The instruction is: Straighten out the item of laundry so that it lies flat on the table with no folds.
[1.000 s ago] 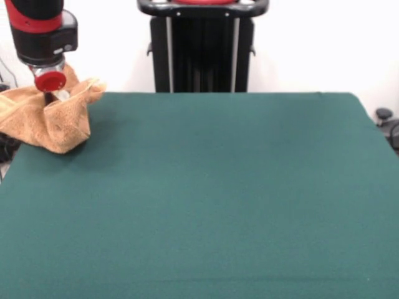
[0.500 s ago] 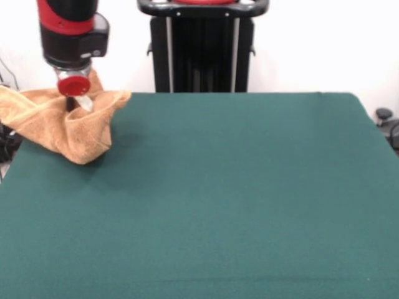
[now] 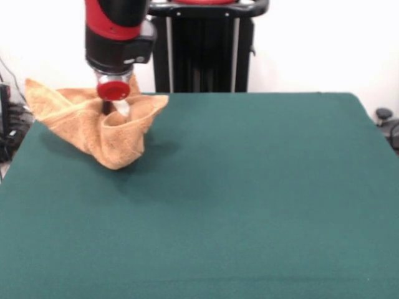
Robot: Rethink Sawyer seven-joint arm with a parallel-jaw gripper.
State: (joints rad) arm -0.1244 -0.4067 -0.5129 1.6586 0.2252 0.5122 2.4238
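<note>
Hanging bunched from the gripper [image 3: 115, 106], the towel [image 3: 100, 128] sits over the table's [image 3: 249, 187] far left corner in the front view. The claw is closed on the cloth's middle, its tips buried in the folds. One corner sticks out past the left edge; the lowest fold looks to touch the green top. Towel crumpled, not flat.

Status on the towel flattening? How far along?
Done: the gripper seems to have hold of the towel, though its tips are buried in the cloth. In hand: the towel hangs bunched from it, one corner trailing past the green table edge. Left: everything that counts, meaning spreading it flat on the table with no folds.
</note>
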